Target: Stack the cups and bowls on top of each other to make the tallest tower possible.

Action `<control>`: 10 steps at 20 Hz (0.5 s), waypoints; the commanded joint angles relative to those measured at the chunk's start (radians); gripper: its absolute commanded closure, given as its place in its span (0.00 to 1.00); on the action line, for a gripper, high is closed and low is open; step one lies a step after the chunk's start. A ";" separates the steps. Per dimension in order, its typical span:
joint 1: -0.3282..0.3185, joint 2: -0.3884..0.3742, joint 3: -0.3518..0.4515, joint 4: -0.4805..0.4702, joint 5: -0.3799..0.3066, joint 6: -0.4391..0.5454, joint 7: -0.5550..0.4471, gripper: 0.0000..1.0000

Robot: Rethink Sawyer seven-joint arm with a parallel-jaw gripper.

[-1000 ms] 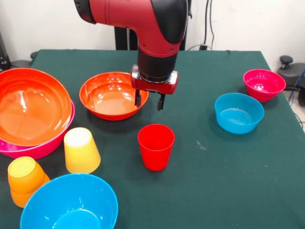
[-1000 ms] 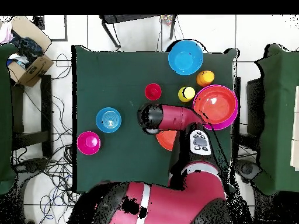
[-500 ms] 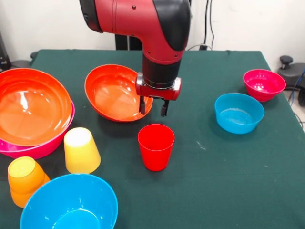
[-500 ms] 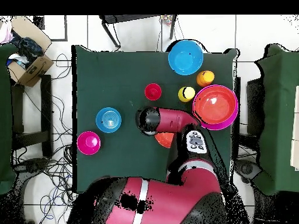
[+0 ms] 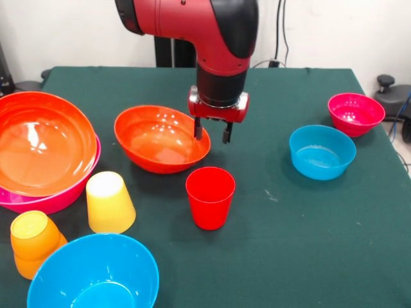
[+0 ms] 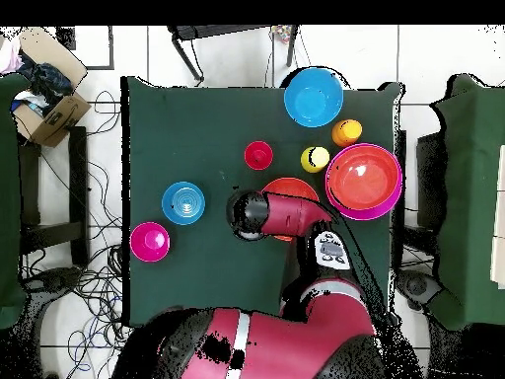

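Observation:
My gripper (image 5: pixel 211 132) hangs open over the right rim of an orange-red bowl (image 5: pixel 160 138). One finger is inside the bowl and the other outside it. The bowl sits on the cloth just behind an upright red cup (image 5: pixel 210 196). In the overhead view the arm covers the gripper and part of that bowl (image 6: pixel 292 187). A second orange-red bowl (image 5: pixel 38 141) is nested in the pink bowl (image 5: pixel 54 200) at the left; nothing taller is stacked. A yellow cup (image 5: pixel 109 202) and an orange cup (image 5: pixel 32 242) stand upside down nearby.
A large blue bowl (image 5: pixel 96 273) sits at the near left edge. A small blue bowl (image 5: pixel 321 151) and a magenta bowl (image 5: pixel 355 113) stand at the right. A green cloth covers the table (image 5: pixel 302 244). Off the table, the overhead view shows a cardboard box (image 6: pixel 44 109).
The gripper has moved slightly right and away from the red cup, and the orange-red bowl has shifted toward the cup. The bowl tipped up half a second ago and now lies nearly level.

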 commanded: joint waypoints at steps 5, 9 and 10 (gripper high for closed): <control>0.034 0.004 0.023 0.036 0.067 0.055 0.181 0.00; 0.066 0.008 -0.005 0.001 0.047 0.031 0.162 0.00; 0.073 0.006 -0.010 -0.003 0.042 0.023 0.157 0.00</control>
